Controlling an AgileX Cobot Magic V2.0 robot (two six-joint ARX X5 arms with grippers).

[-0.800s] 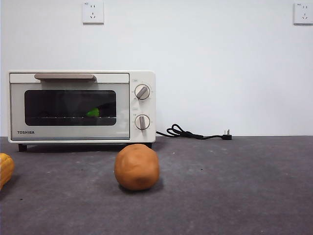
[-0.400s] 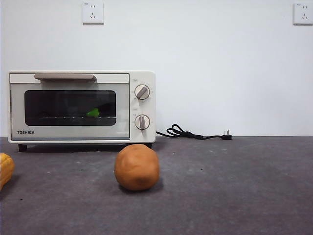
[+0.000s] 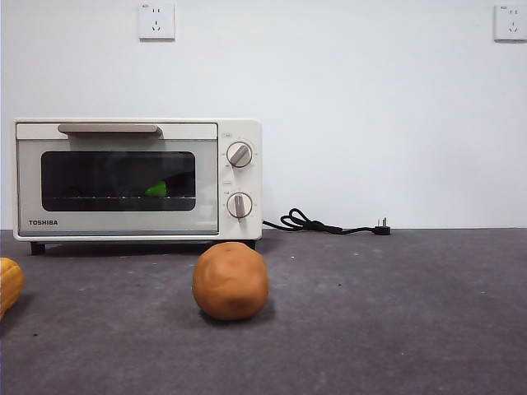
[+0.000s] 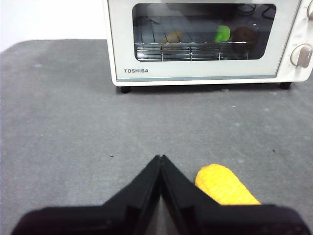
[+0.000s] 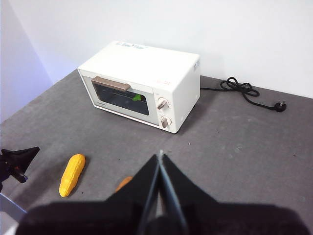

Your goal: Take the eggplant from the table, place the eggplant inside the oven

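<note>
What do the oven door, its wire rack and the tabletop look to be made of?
Oven door: dark glass in a cream frame, likely painted metal; the glass mirrors things in the left wrist view. Wire rack: thin shiny bars, probably plated metal. Table: matte dark grey, slightly rough, speckled; felt-like or rubbery, can't tell which.

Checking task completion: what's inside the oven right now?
Behind the closed dark glass door of the cream-white Toshiba toaster oven, a bright green stem cap sits on the wire rack. The long dark purple toy eggplant's body can't be made out through the tinted glass.
</note>
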